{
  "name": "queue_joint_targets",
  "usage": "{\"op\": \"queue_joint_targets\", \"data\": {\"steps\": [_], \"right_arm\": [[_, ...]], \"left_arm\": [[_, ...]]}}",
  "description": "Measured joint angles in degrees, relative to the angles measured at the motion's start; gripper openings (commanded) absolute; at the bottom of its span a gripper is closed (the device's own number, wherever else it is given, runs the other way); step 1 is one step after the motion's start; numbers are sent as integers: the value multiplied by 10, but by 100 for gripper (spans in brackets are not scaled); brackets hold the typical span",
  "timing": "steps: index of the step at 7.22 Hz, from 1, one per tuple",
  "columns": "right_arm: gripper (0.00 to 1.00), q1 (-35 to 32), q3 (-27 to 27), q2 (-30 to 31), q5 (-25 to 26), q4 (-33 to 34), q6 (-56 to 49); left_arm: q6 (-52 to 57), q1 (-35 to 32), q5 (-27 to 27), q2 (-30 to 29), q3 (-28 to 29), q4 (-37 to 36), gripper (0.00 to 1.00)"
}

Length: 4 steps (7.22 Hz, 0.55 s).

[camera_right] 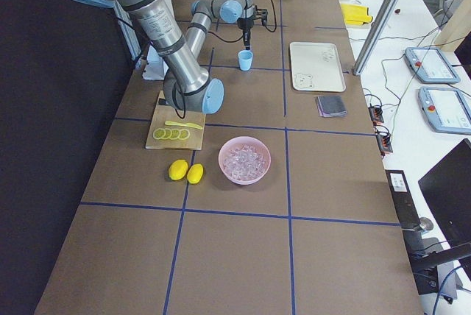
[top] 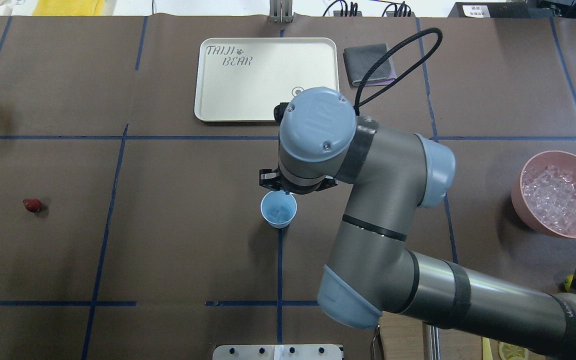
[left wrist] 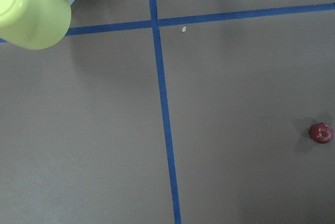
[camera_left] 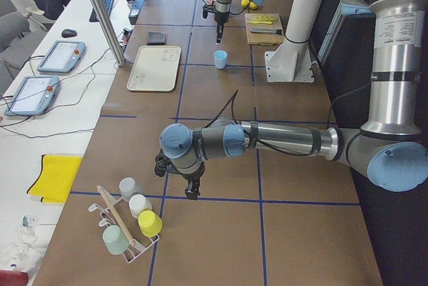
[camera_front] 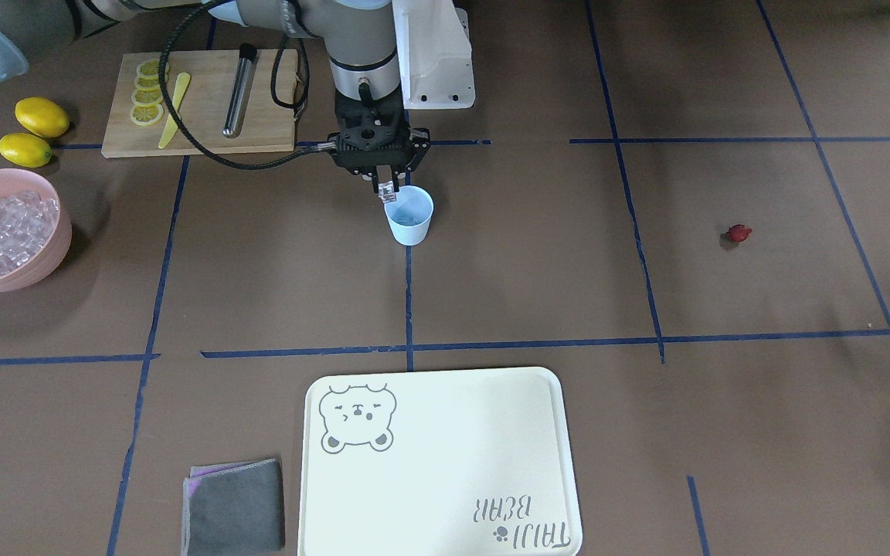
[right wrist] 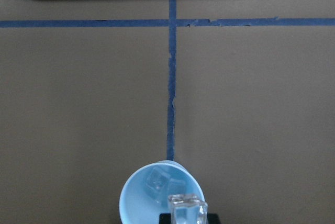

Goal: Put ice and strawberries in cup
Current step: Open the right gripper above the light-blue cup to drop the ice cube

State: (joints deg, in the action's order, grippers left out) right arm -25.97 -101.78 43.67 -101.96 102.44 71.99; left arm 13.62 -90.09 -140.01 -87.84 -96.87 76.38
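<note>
The light-blue cup (camera_front: 409,217) stands at the table's middle, also in the overhead view (top: 278,210) and the right wrist view (right wrist: 146,198), with ice cubes (right wrist: 157,179) inside. My right gripper (camera_front: 388,191) hangs just above the cup's rim, shut on one clear ice cube (right wrist: 187,207). The red strawberry (camera_front: 738,232) lies alone on the table, far from the cup, and shows in the left wrist view (left wrist: 321,132). My left gripper (camera_left: 192,191) hovers low over the table near the strawberry's side. I cannot tell whether it is open or shut.
A pink bowl (camera_front: 47,255) full of ice sits at the robot's right. A cutting board (camera_front: 198,123) holds lemon slices and tools, with two lemons (camera_front: 42,116) beside it. A cream tray (camera_front: 437,463) and a grey cloth (camera_front: 235,506) lie beyond the cup. A rack of cups (camera_left: 134,219) stands near the left gripper.
</note>
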Motion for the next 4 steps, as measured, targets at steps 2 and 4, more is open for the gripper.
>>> {"op": "queue_joint_targets", "data": {"steps": [2,4], "right_arm": [[37,21,28,-15,19,-4,14],[99,26,32,-14,23,-4,15]], "left_arm": [[0,0,0,0,0,0,100],[0,0,0,0,1,0,100]]}}
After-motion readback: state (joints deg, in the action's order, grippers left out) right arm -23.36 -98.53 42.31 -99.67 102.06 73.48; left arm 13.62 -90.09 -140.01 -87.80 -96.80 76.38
